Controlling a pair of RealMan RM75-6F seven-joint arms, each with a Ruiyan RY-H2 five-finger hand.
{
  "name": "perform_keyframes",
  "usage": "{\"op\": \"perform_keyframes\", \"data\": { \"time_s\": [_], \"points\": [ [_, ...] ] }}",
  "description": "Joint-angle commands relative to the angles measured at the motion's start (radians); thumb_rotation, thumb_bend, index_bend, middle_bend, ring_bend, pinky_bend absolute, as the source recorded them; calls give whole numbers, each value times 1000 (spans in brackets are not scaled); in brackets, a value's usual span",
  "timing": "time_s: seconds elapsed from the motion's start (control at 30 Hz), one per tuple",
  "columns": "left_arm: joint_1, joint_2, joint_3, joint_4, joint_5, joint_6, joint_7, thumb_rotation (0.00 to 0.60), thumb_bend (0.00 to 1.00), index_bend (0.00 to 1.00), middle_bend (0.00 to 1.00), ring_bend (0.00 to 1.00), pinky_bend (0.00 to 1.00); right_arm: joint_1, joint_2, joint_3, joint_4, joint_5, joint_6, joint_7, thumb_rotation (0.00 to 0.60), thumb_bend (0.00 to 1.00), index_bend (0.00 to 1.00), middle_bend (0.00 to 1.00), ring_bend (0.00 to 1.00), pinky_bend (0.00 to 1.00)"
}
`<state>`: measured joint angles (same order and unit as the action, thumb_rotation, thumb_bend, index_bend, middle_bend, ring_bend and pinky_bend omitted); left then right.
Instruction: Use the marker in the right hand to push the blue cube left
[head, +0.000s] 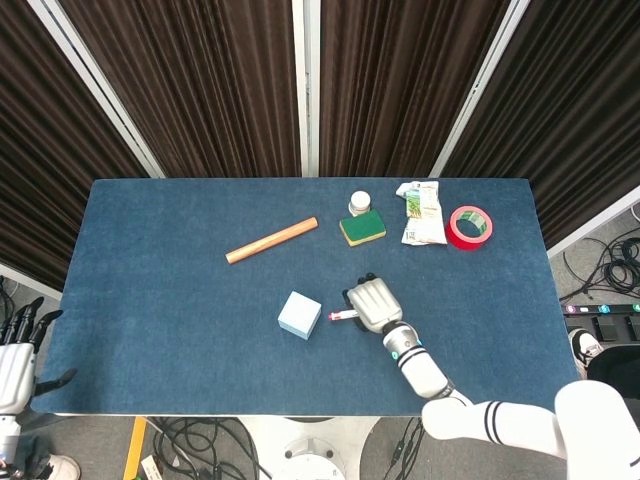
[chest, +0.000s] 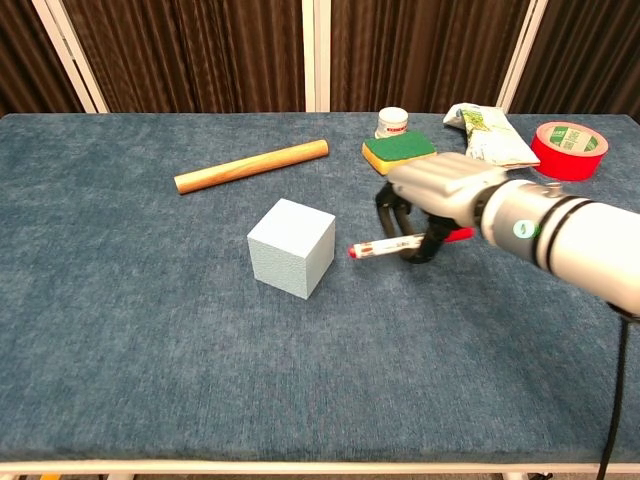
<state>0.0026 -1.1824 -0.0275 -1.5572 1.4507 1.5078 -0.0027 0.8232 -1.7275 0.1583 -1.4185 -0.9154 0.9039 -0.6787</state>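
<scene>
A pale blue cube (head: 299, 315) (chest: 291, 247) sits turned at an angle on the blue table, left of centre toward the front. My right hand (head: 374, 303) (chest: 437, 197) is to its right and grips a white marker (head: 341, 316) (chest: 385, 245) with red ends, held level and pointing left. A small gap separates the marker's tip from the cube. My left hand (head: 18, 352) hangs off the table's left edge with its fingers spread and nothing in it.
A wooden dowel (head: 271, 240) (chest: 250, 165) lies at the back left of centre. At the back right are a white jar (chest: 392, 122), a green and yellow sponge (head: 362, 228) (chest: 399, 152), a printed packet (head: 423, 213) (chest: 487, 137) and a red tape roll (head: 469, 226) (chest: 568, 149).
</scene>
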Motion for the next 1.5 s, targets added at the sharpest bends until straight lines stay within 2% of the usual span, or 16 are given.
{"op": "perform_keyframes", "data": {
  "time_s": [0.03,0.6,0.87,1.0,1.23,1.37,1.5],
  "points": [
    [3,0,1,3,-2,2,-4,600,46,235,144,64,121,32,-38,18,24,27,-4,-25,600,332,591,564,312,236],
    [9,-2,3,19,-9,-1,-19,600,46,235,144,63,121,200,-200,108,98,210,30,-199,600,333,598,564,312,228],
    [14,3,5,13,-8,4,-18,600,46,235,144,63,121,247,-230,126,110,257,42,-234,600,335,599,564,311,228],
    [16,2,4,16,-9,6,-21,600,46,235,144,63,121,222,-176,103,70,239,41,-203,600,333,600,565,312,221],
    [13,0,5,14,5,10,-23,600,46,235,144,64,121,112,13,14,-32,149,44,-87,600,333,601,561,304,217],
    [9,-2,5,11,8,6,-17,600,45,235,144,64,121,49,105,-39,-35,96,30,-1,600,333,600,556,292,217],
    [5,-3,3,6,9,2,-13,600,46,235,144,64,121,-3,159,-92,6,36,0,85,600,331,598,541,281,215]
  ]
}}
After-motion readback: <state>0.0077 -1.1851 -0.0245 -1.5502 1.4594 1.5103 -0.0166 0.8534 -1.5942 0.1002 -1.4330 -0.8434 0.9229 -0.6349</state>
